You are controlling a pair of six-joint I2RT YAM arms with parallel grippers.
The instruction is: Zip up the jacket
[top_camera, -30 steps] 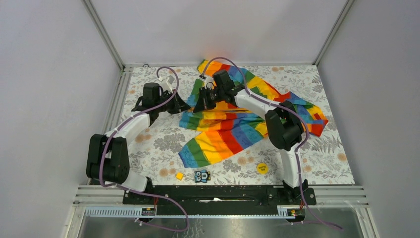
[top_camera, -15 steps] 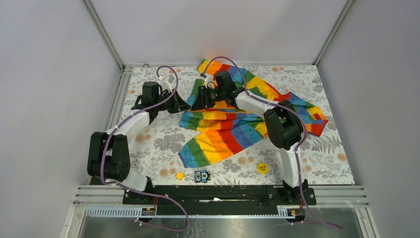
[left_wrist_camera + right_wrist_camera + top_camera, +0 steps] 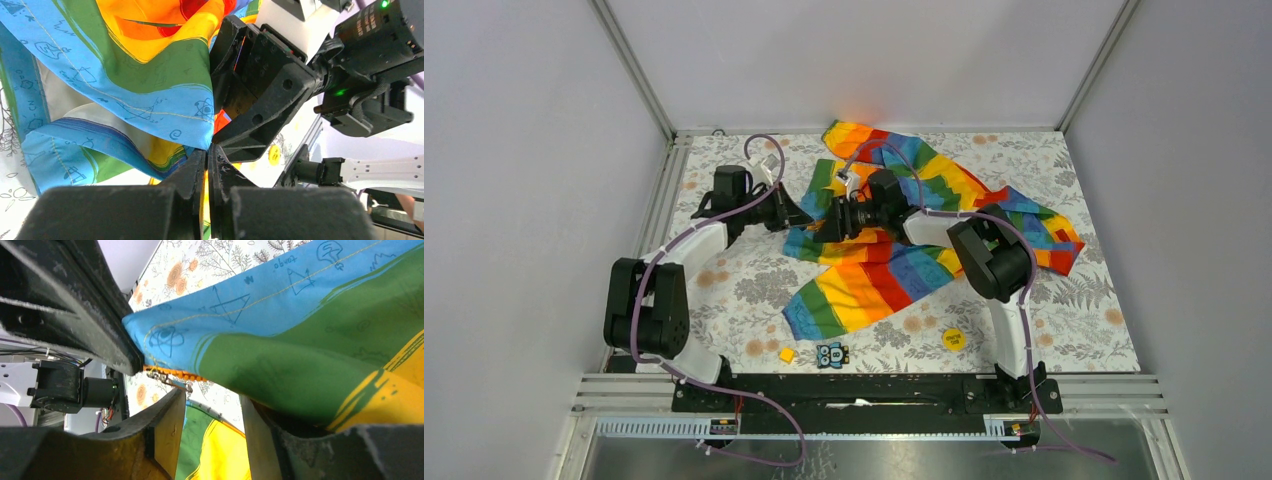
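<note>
Left gripper [image 3: 207, 156] fingers pressed together on the blue edge of the small rainbow-striped fabric jacket [image 3: 894, 275]. Right gripper [image 3: 212, 412] is nose to nose with it, fingers apart, with the orange zipper strip [image 3: 172, 375] just above the gap. Jacket lies crumpled mid-table, long axis left to right, near sleeve pointing near-left; round yellow disc [image 3: 952, 338] and small yellow cube [image 3: 787, 354] lie apart from it.
</note>
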